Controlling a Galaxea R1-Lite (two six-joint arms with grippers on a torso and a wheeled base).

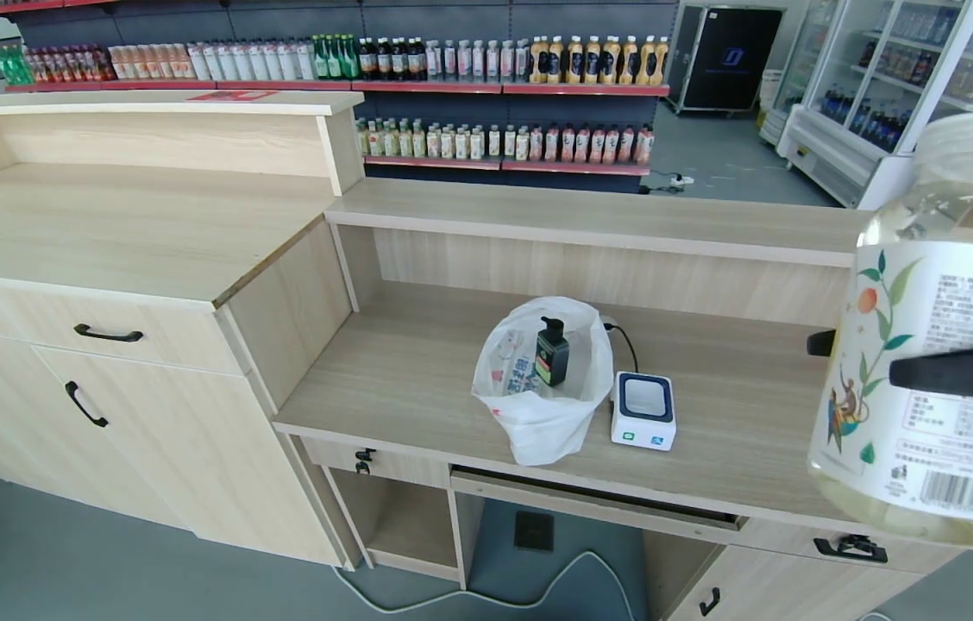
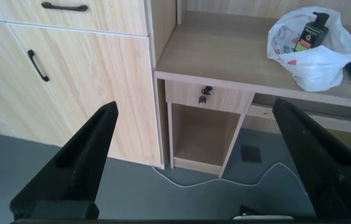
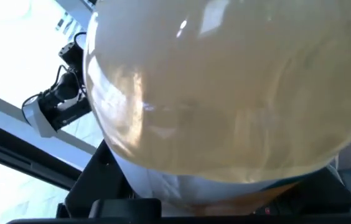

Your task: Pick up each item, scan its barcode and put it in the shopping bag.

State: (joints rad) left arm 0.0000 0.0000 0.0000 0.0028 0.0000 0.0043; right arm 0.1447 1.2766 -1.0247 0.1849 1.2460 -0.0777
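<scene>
Surface [image 1: 417, 379]: pale wood, flat, smooth.
Bottle [image 1: 926, 285]: big, round, clear plastic, pale yellow drink inside. Right hand [image 1: 856, 358] grips it, up in air, well apart from scanner.
Barcode [image 1: 955, 492] sits low on paper label.
Best way, I think: bring bottle over scanner, turn barcode to glass, hold steady. Plastic looks slippery, so grip firm.
Left hand [image 2: 191, 162]: wide open, empty.
Bag [image 1: 542, 405]: thin, white, crinkly, mouth open, just beside scanner [image 1: 643, 410].
Scanner: small white box, glass top.
</scene>
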